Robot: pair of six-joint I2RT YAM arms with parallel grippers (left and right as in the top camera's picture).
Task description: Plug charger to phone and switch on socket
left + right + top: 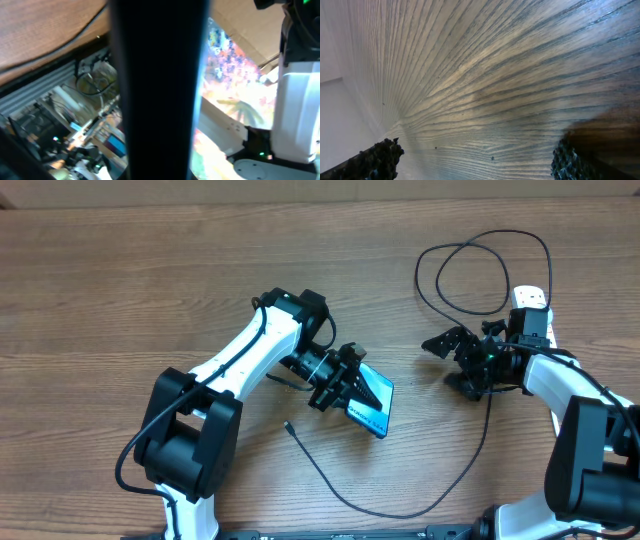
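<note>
My left gripper point(360, 392) is shut on the phone point(381, 402) and holds it tilted well above the table, its blue lit screen showing. In the left wrist view the phone's dark edge point(160, 90) fills the middle and hides my fingers. The charger's small connector tip point(288, 425) lies free on the wood, just left of and below the phone. Its thin black cable point(400, 513) curves right and up toward the socket point(530, 300), a white strip mostly hidden under my right arm. My right gripper point(451, 364) point(472, 160) stands open just above bare wood, left of the socket.
A wide loop of the black cable point(480, 272) lies at the back right, above the right gripper. The wooden table point(120, 290) stretches away to the left and back. The right arm's white link point(550, 380) lies over the cable.
</note>
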